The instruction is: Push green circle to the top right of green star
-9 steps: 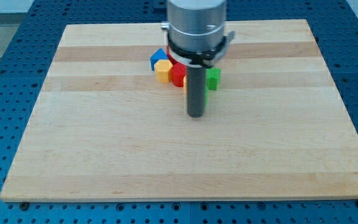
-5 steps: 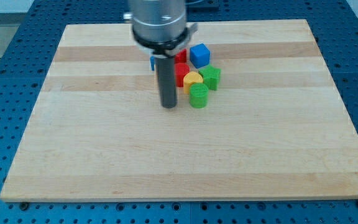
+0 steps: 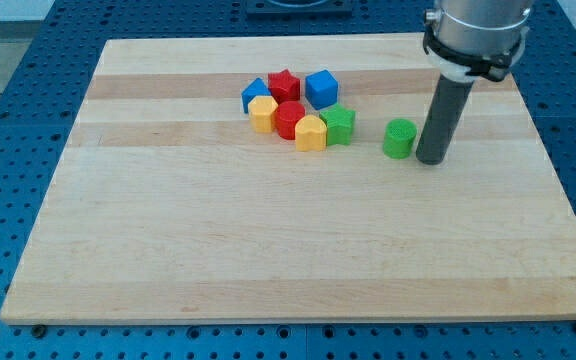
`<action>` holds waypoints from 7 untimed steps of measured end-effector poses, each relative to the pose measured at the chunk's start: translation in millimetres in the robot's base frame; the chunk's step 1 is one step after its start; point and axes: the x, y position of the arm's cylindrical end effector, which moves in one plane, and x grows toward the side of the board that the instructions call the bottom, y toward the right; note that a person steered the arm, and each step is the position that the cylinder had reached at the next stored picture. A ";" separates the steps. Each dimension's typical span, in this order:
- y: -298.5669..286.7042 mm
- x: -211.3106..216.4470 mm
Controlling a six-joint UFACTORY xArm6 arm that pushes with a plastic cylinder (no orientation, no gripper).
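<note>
The green circle (image 3: 399, 138) stands alone on the wooden board, to the right of and slightly below the green star (image 3: 339, 124). The green star sits at the right end of a cluster of blocks. My tip (image 3: 430, 159) rests on the board just to the right of the green circle, close to it or touching it. The dark rod rises from the tip toward the view's top right.
The cluster left of the green star holds a yellow heart (image 3: 310, 132), a red circle (image 3: 288, 119), a yellow hexagon (image 3: 262, 112), a red star (image 3: 284, 85), a blue cube (image 3: 320, 87) and a blue block (image 3: 253, 93). The board's (image 3: 268, 250) right edge lies beyond my tip.
The green circle has moved right, away from the cluster. My tip has gone from in front of the cluster to the right side of the green circle.
</note>
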 end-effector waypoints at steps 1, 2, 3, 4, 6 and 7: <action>-25.8 -1.0; -31.0 -1.7; -32.5 -12.8; -43.6 -39.0; -47.2 -60.5; -33.9 20.0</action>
